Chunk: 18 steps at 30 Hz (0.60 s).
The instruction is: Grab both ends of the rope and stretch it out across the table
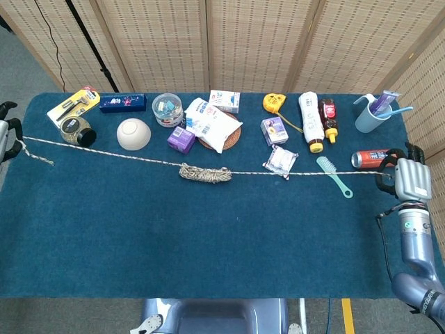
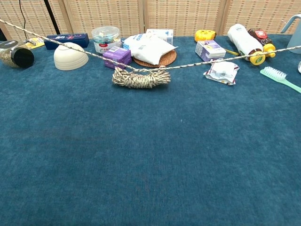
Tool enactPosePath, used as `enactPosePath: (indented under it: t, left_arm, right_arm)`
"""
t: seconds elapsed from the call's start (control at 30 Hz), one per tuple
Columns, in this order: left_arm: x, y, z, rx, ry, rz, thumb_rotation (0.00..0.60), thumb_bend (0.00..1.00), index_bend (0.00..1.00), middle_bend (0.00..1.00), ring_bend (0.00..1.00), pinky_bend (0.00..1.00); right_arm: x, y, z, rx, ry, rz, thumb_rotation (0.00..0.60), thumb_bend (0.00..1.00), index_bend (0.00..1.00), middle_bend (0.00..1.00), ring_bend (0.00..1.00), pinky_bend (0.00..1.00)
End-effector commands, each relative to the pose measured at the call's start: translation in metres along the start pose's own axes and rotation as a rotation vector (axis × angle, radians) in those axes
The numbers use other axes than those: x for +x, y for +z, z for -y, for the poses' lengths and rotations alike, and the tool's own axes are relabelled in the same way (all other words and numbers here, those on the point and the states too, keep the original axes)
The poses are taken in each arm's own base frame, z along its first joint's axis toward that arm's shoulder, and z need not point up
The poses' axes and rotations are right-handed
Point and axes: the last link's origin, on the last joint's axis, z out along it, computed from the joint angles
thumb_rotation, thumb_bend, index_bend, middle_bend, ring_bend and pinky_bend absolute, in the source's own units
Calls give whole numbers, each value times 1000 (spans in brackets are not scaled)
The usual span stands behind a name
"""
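One end of the rope (image 1: 139, 159) is held by the left hand (image 1: 5, 136) at the far left edge of the table (image 1: 208, 236), only a sliver of the hand being seen in the head view; a short tail hangs loose just past the grip. The other end is held by the right hand (image 1: 409, 179) at the far right edge, with the fingers curled around it beside a red can (image 1: 368, 158). The hands are kept well apart, presumably so that the line is drawn taut from edge to edge.

Between them the rope is carried just above the cloth, as is best seen in the chest view, where it passes over a white bowl (image 2: 70, 56) and in front of a purple box (image 2: 117, 57). Near the middle a wound bundle (image 1: 204, 172) is still hung from the line, so the rope is judged not fully paid out; the stretch is probably limited by this knot of coils.

Behind the line the clutter is left undisturbed: a jar (image 1: 75, 130), a round tub (image 1: 167, 109), a white pouch (image 1: 212, 124) on a mat, a sachet (image 1: 281, 161) touched by the rope, a green brush (image 1: 334, 176) crossed by it, two bottles (image 1: 316, 120) and a cup (image 1: 369, 115).
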Motion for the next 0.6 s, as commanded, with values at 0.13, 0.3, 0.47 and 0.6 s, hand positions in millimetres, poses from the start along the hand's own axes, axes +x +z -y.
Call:
enactPosePath:
  t: [0.13, 0.3, 0.47, 0.6]
  left_arm:
    - [0, 4, -24, -68, -23, -6, 600, 362, 771, 227, 15, 0]
    - [0, 6, -51, -147, -50, -12, 600, 362, 771, 227, 15, 0]
    - [-2, 5, -81, -225, -86, -2, 600, 361, 771, 227, 15, 0]
    - [-4, 4, -104, -285, -106, 0, 600, 362, 771, 227, 16, 0]
  right_arm:
    - [-1, -4, 19, 62, 44, 19, 600, 423, 676, 285, 22, 0]
    - [-4, -11, 42, 142, 103, 53, 600, 423, 675, 285, 22, 0]
    - [-5, -16, 64, 217, 129, 86, 600, 423, 673, 285, 22, 0]
    - [-7, -20, 82, 271, 156, 110, 600, 424, 671, 285, 22, 0]
